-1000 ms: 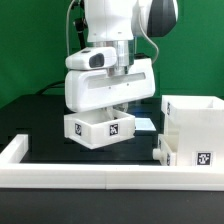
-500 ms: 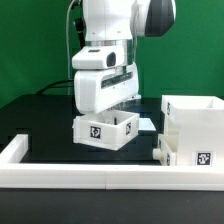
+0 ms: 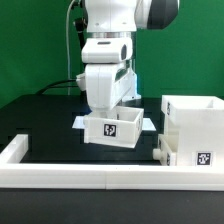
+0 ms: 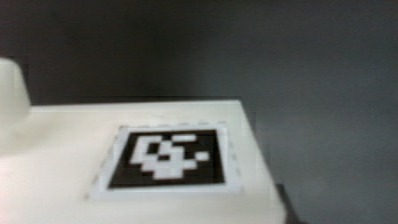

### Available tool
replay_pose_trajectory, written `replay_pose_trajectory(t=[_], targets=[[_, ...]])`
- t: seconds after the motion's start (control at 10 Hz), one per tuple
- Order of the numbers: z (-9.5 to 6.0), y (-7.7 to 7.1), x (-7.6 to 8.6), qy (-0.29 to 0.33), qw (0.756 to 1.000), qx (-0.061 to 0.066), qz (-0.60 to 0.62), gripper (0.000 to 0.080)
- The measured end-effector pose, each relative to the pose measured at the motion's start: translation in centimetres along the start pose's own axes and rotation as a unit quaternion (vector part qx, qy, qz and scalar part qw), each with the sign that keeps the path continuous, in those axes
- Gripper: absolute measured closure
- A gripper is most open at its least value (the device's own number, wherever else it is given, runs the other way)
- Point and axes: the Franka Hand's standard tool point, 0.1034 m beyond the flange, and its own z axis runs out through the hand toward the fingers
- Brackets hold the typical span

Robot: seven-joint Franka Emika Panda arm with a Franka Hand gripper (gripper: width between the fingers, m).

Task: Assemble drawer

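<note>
In the exterior view my gripper [image 3: 111, 110] reaches down into a shallow white drawer tray [image 3: 113, 129] with a black-and-white tag on its front. The tray hangs tilted just above the black table, so the gripper is shut on it, though the fingertips are hidden inside. The tall white casing [image 3: 192, 125] stands at the exterior view's right, open at the top, with a tag low on its front. A second low white piece [image 3: 161, 148] lies against the casing's left foot. The wrist view is blurred and shows a white surface with a tag [image 4: 169, 155]; no fingers show.
The long low white border rail [image 3: 90, 174] runs along the front of the table and up the exterior view's left side [image 3: 14, 150]. A flat white marker board [image 3: 147, 123] lies behind the held tray. The table is black [image 3: 45, 125].
The arm has raised the tray a little. The wrist has turned, so the tray's tagged face now points more to the front.
</note>
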Motion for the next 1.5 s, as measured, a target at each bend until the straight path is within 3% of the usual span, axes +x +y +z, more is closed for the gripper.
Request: replay_pose_trajectory(t=[0.3,0.5,1.0,1.2,1.3,1.5], targets=[[0.1,0.0,0.0,0.0,1.0,0.003,-0.008,0.0758],[0.1,0.8,0.3,-0.001,1.0,0.01,-0.026,0.0758],[0.1,1.1,0.3,-0.002,0.994,0.009,-0.111,0.0758],[-0.1,1.5,0.9,-0.001,0.994,0.006,-0.108,0.0758],[-0.3,1.8,1.3,0.001,0.994,-0.005,-0.108,0.0758],[-0.5,2.0,2.1,0.002,0.996,-0.004,-0.094,0.0758]])
